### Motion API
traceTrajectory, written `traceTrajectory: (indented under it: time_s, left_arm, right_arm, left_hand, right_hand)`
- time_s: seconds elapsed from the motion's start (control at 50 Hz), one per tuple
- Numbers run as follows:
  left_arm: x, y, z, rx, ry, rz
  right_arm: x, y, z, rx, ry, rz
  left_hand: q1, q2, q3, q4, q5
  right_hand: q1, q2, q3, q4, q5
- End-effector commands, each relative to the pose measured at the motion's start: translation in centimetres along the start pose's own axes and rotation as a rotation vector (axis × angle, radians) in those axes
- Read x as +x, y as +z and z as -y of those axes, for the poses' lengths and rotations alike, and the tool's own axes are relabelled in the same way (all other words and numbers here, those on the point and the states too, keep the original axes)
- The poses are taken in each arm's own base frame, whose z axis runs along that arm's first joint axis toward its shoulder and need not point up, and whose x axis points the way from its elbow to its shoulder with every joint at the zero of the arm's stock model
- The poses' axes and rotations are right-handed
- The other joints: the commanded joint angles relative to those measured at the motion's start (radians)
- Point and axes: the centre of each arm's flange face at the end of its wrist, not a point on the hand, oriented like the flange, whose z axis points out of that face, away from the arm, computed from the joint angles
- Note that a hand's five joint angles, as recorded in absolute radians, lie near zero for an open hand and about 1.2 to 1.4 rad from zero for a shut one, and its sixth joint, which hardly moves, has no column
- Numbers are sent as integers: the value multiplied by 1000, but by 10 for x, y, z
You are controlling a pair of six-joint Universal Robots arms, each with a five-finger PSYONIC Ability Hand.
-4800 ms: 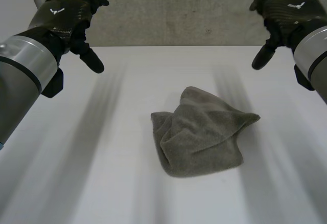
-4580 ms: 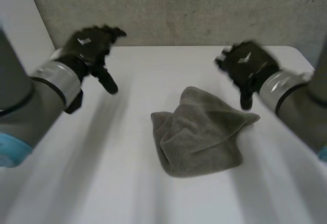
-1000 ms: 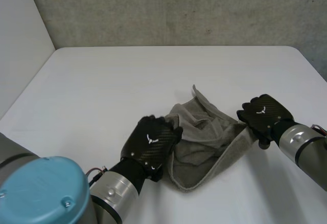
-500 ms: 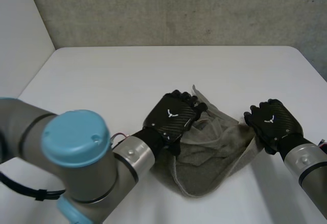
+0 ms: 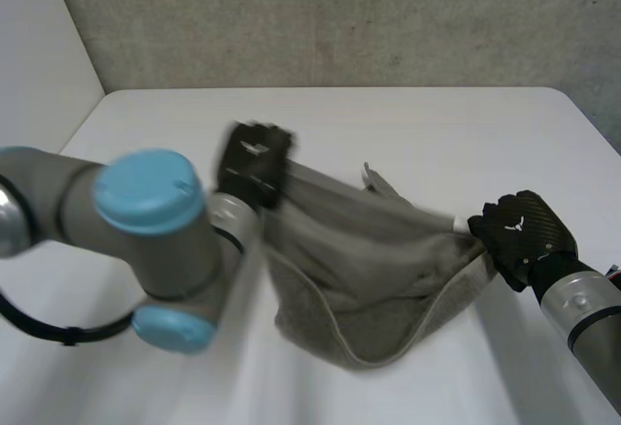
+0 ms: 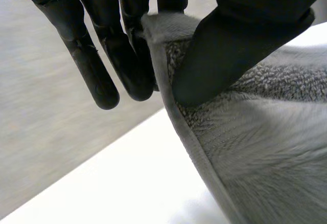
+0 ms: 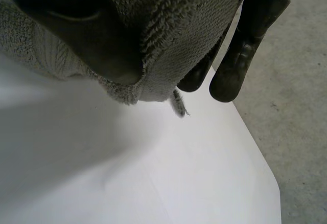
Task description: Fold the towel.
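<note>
Materials and finishes
The towel point(image 5: 369, 260) is grey terry cloth with a rough looped pile and a flat stitched hem. The left hand point(image 5: 254, 165) and right hand point(image 5: 522, 236) are black; the right one's back shows a faintly glossy weave. The table point(image 5: 437, 134) is white, smooth and matt; the wall point(image 5: 340, 17) is rough concrete.

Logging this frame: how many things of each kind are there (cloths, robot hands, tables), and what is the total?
Grey towel: 1
Black hands: 2, the left hand and the right hand, each pinching an end of the towel
White table: 1
Total: 4
</note>
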Motion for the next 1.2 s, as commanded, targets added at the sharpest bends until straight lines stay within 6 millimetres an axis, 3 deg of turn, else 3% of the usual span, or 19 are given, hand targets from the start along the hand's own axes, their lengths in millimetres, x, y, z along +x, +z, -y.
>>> traceTrajectory:
  time_s: [0.02, 0.04, 0.08, 0.14, 0.34, 0.36, 0.38, 0.42, 0.46, 0.54, 0.66, 0.78, 0.86, 1.08, 1.2]
  left_arm:
    - [-121, 5, -17, -69, -87, 400]
    - [-121, 5, -17, -69, -87, 400]
    - [-142, -5, -29, -106, -102, 445]
    - [-151, -18, -42, -152, -105, 449]
    - [-131, -45, -58, -220, -122, 319]
    - [-130, -46, -57, -217, -123, 313]
    - [-130, -46, -57, -217, -123, 313]
    - [-129, -49, -54, -211, -118, 309]
    - [-129, -51, -54, -213, -113, 307]
    - [-126, -52, -52, -206, -115, 277]
    - [-111, -63, -52, -197, -134, 100]
    - [-110, -72, -52, -182, -159, -19]
    - [-109, -72, -53, -178, -166, -60]
    - [-115, -50, -68, -176, -145, -63]
    - [-115, -40, -85, -209, -6, -76]
  right_arm:
    - [4, 3, 1, 19, 61, -25]
    - [4, 3, 1, 19, 61, -25]
    - [4, 3, 1, 22, 63, -26]
    - [4, 3, 2, 24, 60, -26]
    - [3, 4, 3, 28, 58, -23]
    - [3, 4, 3, 28, 58, -25]
    - [3, 4, 3, 28, 59, -25]
    - [3, 4, 3, 26, 60, -23]
    - [3, 4, 3, 25, 62, -25]
    - [5, 4, 2, 20, 63, -33]
    - [7, 5, 2, 19, 64, -37]
    - [9, 6, 4, 22, 113, -41]
    - [11, 7, 6, 17, 159, -35]
    - [10, 6, 5, 7, 169, -23]
    - [11, 6, 5, 5, 168, -25]
  left_hand:
    - [213, 182, 183, 182, 202]
    - [213, 182, 183, 182, 202]
    - [213, 182, 183, 182, 202]
    - [213, 182, 183, 182, 202]
    - [213, 182, 183, 182, 202]
    - [-115, -146, -146, -146, -126]
    - [-119, -149, -149, -149, -129]
    - [-829, -859, -859, -859, -839]
    - [-916, -947, -947, -947, -927]
    - [-926, -956, -956, -956, -937]
    - [-876, -907, -906, -907, -887]
    - [-700, -731, -731, -731, -711]
    - [-697, -727, -727, -727, -708]
    - [-720, -751, -751, -751, -731]
    - [-691, -722, -721, -722, -702]
  right_hand:
    - [71, 82, 89, 74, 78]
    - [71, 82, 89, 74, 78]
    - [71, 82, 89, 74, 78]
    - [71, 82, 89, 74, 78]
    - [71, 82, 89, 74, 78]
    - [71, 82, 89, 74, 78]
    - [71, 82, 89, 74, 78]
    - [71, 82, 89, 74, 78]
    - [71, 82, 89, 74, 78]
    - [71, 82, 89, 74, 78]
    - [71, 82, 89, 74, 78]
    - [71, 82, 89, 74, 78]
    - [71, 82, 89, 74, 78]
    - [71, 82, 89, 74, 78]
    - [71, 82, 89, 74, 78]
